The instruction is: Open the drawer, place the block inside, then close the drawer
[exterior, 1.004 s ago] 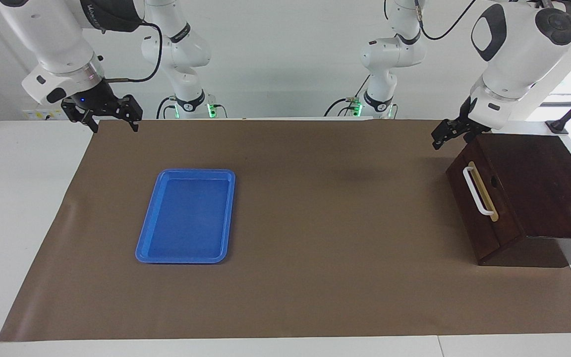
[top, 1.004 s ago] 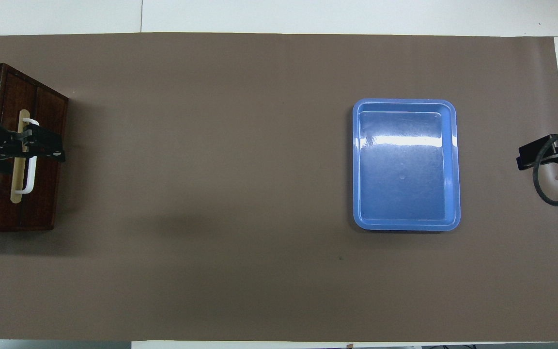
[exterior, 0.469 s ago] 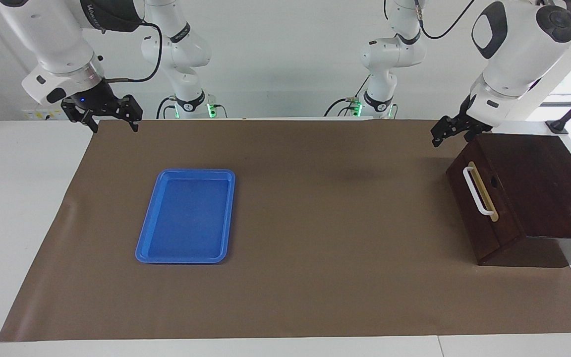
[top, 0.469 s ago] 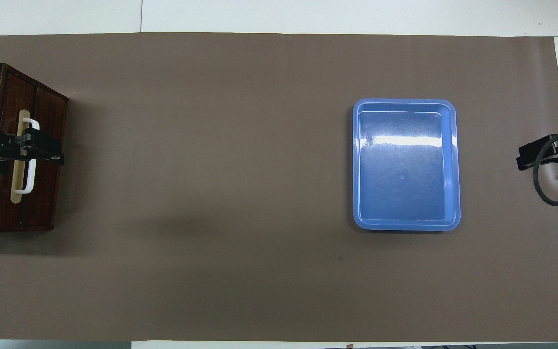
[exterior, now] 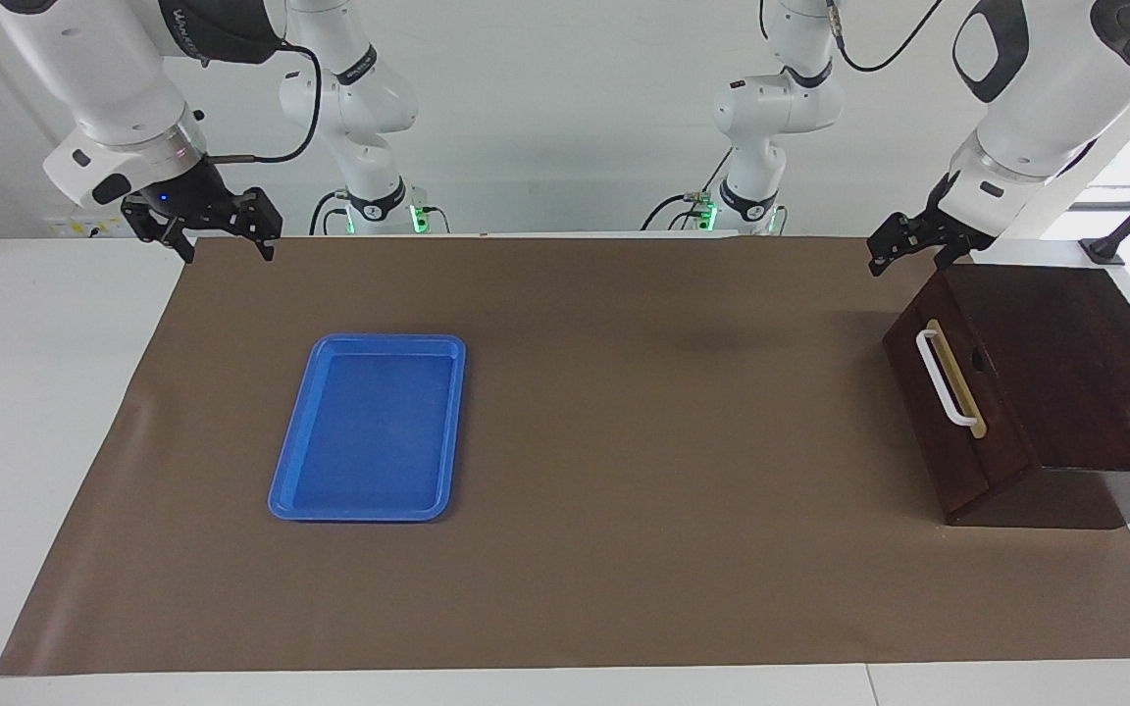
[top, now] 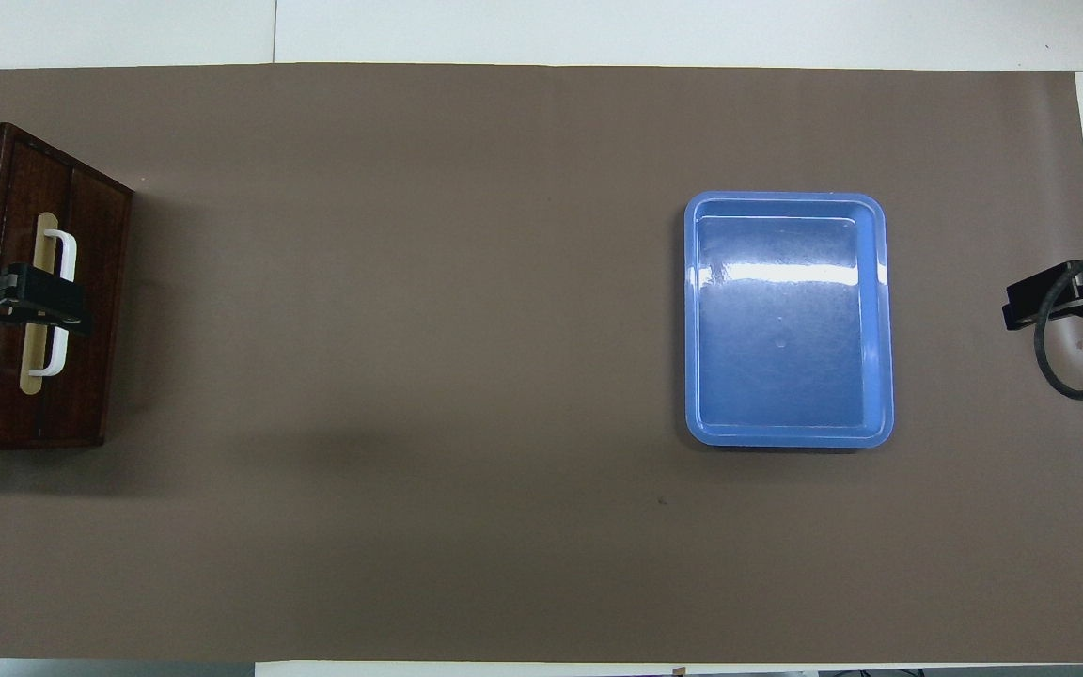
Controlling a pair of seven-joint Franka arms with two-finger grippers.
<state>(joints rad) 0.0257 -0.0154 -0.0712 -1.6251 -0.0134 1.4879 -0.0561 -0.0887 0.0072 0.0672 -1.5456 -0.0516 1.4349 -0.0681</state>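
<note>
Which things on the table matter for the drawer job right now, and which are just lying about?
Part of the job:
- drawer, shut, in its dark wooden box
- white handle
- block: not visible in either view

Lying about:
- blue tray, empty
- brown mat

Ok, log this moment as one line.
drawer: shut | block: not visible | left hand: open, raised by box | right hand: open, waiting
</note>
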